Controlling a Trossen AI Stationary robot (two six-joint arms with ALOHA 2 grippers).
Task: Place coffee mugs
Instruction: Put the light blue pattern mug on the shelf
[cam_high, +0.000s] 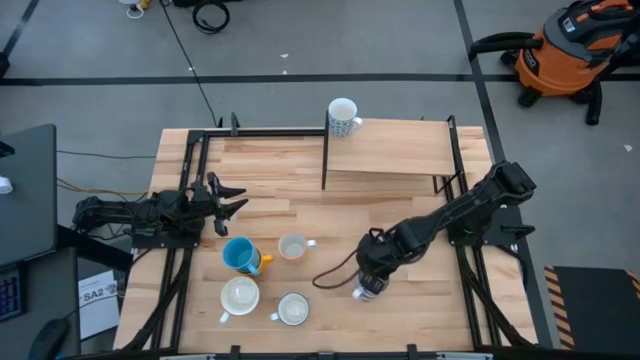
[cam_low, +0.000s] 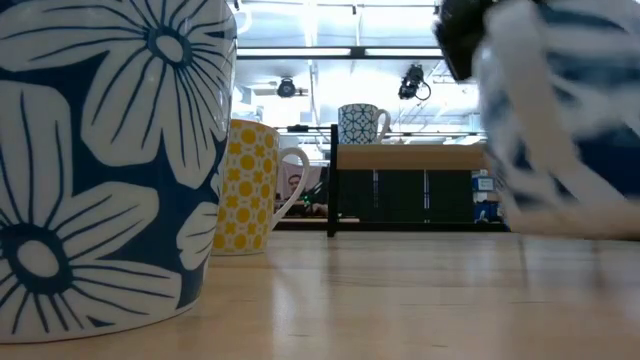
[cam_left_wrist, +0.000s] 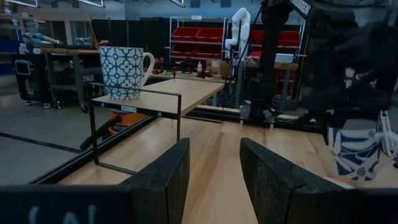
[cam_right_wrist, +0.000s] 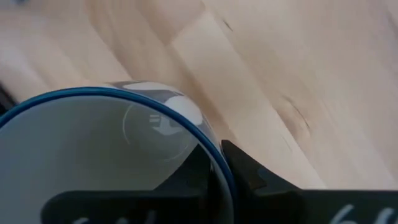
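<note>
My right gripper (cam_high: 368, 280) is over the near-middle of the table, shut on a white mug with blue markings (cam_high: 364, 291), which is blurred in the low view (cam_low: 560, 130). My left gripper (cam_high: 228, 200) waits open at the left side, touching nothing. Near it stand a bright blue mug (cam_high: 240, 255), a small white mug (cam_high: 292, 247) and two more white mugs (cam_high: 240, 296) (cam_high: 293, 310), all on their bases. A blue-patterned mug (cam_high: 342, 117) stands on the raised wooden shelf (cam_high: 400, 150). My right gripper holds the mug by its blue-edged rim (cam_right_wrist: 211, 146), one finger inside the cup (cam_right_wrist: 186, 177) and one outside (cam_right_wrist: 249, 174). The fingers come from above, pointing down. The mug (cam_low: 560, 130) hangs tilted below them, its base clear of the table.
The shelf's black metal frame (cam_high: 324, 160) stands at the table's far right part. A flower-patterned mug (cam_low: 100, 160) and a yellow patterned mug (cam_low: 250, 185) fill the low view's left. An orange shop vacuum (cam_high: 565, 50) sits on the floor beyond the table.
</note>
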